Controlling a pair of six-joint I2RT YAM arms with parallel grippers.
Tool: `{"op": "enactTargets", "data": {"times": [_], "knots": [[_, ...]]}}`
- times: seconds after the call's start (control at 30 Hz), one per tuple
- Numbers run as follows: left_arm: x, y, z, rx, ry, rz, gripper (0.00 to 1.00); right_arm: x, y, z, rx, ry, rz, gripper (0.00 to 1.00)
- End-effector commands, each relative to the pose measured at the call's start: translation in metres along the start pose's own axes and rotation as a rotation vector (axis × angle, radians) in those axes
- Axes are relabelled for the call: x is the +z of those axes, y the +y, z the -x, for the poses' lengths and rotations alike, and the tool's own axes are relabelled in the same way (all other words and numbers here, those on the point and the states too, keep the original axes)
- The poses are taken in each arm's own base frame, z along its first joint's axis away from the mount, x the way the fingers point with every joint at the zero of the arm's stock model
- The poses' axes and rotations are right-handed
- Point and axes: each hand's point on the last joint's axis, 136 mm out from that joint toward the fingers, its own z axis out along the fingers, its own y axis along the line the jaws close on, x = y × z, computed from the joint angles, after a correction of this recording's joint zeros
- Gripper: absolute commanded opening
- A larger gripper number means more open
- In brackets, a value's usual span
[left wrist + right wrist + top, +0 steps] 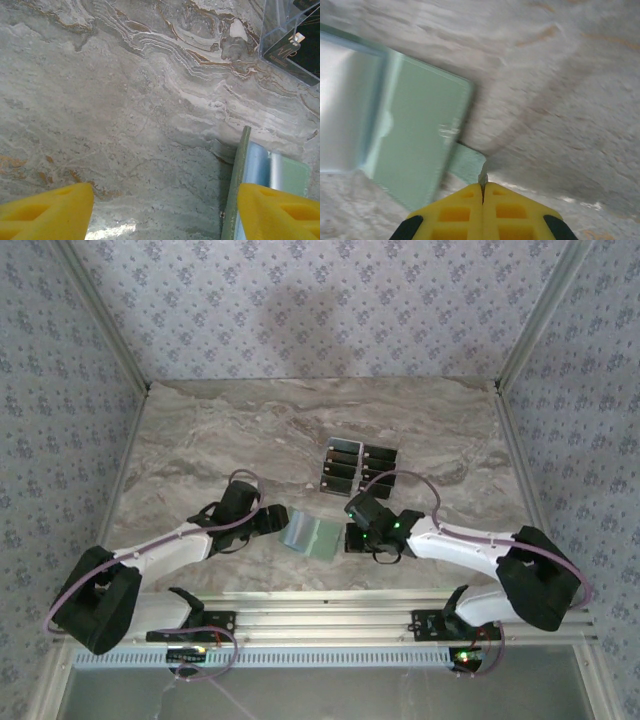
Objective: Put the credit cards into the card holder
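The card holder (312, 537), a pale-green wallet, lies unfolded on the marble with its blue-grey inside up. My right gripper (351, 539) is at its right side. In the right wrist view the right gripper (483, 186) is shut on the small green closing tab that sticks out of the card holder (415, 135). My left gripper (272, 521) stands open at the left side. In the left wrist view the left gripper (165, 212) straddles the card holder's raised edge (239, 175), with one finger over its inside. The black credit cards (360, 466) sit in a clear rack behind the wallet.
The clear card rack (292, 42) is just beyond the wallet, at the top right of the left wrist view. Bare marble table (220, 430) stretches to the left and the back. Patterned walls close in three sides, and a metal rail (330, 615) runs along the near edge.
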Motion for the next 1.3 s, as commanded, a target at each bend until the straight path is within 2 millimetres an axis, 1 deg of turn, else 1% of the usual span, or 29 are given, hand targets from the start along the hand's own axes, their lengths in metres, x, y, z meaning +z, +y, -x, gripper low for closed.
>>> {"op": "enactTargets", "data": {"times": [0.0,0.17,0.33,0.37,0.4,0.5,0.6,0.7,0.77,0.83,0.9,1.03,1.13,1.2,1.27], "knots": [[0.002,0.002,0.001,0.008,0.006,0.013,0.76,0.004,-0.002,0.010,0.036,-0.046,0.011,0.00],[0.001,0.000,0.002,0.003,0.002,0.004,0.76,0.016,-0.015,0.007,0.048,-0.027,-0.021,0.00],[-0.002,0.001,0.000,-0.004,-0.001,0.002,0.76,0.018,-0.017,0.013,0.049,-0.029,-0.027,0.00],[-0.003,0.000,0.001,-0.006,-0.005,-0.002,0.76,0.017,-0.016,0.014,0.046,-0.028,-0.024,0.04],[-0.005,-0.001,0.001,-0.008,-0.010,-0.008,0.77,0.015,-0.014,0.016,0.046,-0.027,-0.020,0.11],[-0.010,-0.004,0.003,-0.012,-0.021,-0.024,0.77,0.004,-0.007,0.020,0.036,-0.043,0.001,0.27],[-0.014,-0.006,0.004,-0.016,-0.033,-0.036,0.77,-0.013,0.001,0.023,0.025,-0.067,0.024,0.34],[-0.016,-0.007,0.006,-0.023,-0.041,-0.042,0.78,-0.031,0.011,0.026,0.014,-0.097,0.053,0.36],[-0.017,-0.008,0.006,-0.024,-0.042,-0.045,0.78,-0.040,0.019,0.027,0.008,-0.107,0.071,0.35],[-0.017,-0.008,0.006,-0.023,-0.046,-0.048,0.78,-0.046,0.029,0.028,-0.007,-0.111,0.091,0.35],[-0.018,-0.009,0.008,-0.024,-0.050,-0.049,0.78,-0.047,0.041,0.029,-0.021,-0.105,0.119,0.33],[-0.017,-0.008,0.008,-0.025,-0.051,-0.041,0.78,-0.033,0.066,0.031,-0.063,-0.077,0.144,0.28],[-0.018,-0.006,0.009,-0.024,-0.050,-0.029,0.78,-0.015,0.080,0.030,-0.098,-0.040,0.143,0.25],[-0.018,-0.005,0.009,-0.022,-0.048,-0.021,0.78,-0.003,0.086,0.029,-0.114,-0.021,0.134,0.22],[-0.018,-0.006,0.009,-0.022,-0.049,-0.021,0.78,0.005,0.085,0.027,-0.128,-0.009,0.120,0.21]]}}
